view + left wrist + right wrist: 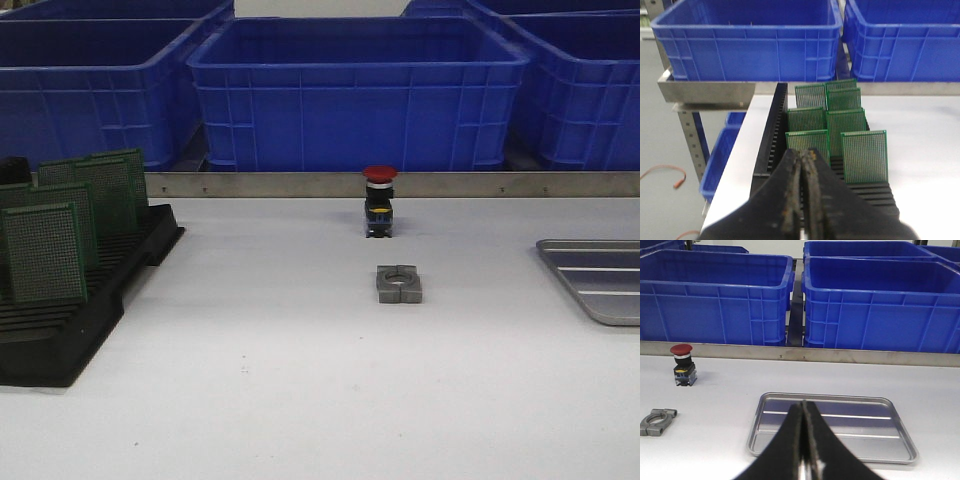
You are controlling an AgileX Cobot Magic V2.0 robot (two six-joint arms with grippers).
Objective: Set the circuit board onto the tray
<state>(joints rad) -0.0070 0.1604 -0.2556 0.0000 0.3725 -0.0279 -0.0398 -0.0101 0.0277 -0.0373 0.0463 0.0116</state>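
Note:
Several green circuit boards [42,252] stand upright in a black slotted rack [60,340] at the table's left. In the left wrist view the boards [864,156] fill the rack [771,135] just beyond my left gripper [803,152], which is shut with nothing in it, its tips close to the nearest board. The silver tray [600,280] lies flat at the table's right edge and holds nothing. My right gripper [804,402] hangs shut and empty over the near side of the tray [850,425]. Neither gripper shows in the front view.
A red-capped push button [379,200] and a grey metal clamp block [399,283] sit mid-table. Blue plastic bins [355,95] line the back behind a metal rail [300,184]. Past the rack, the table's left edge drops off [740,165].

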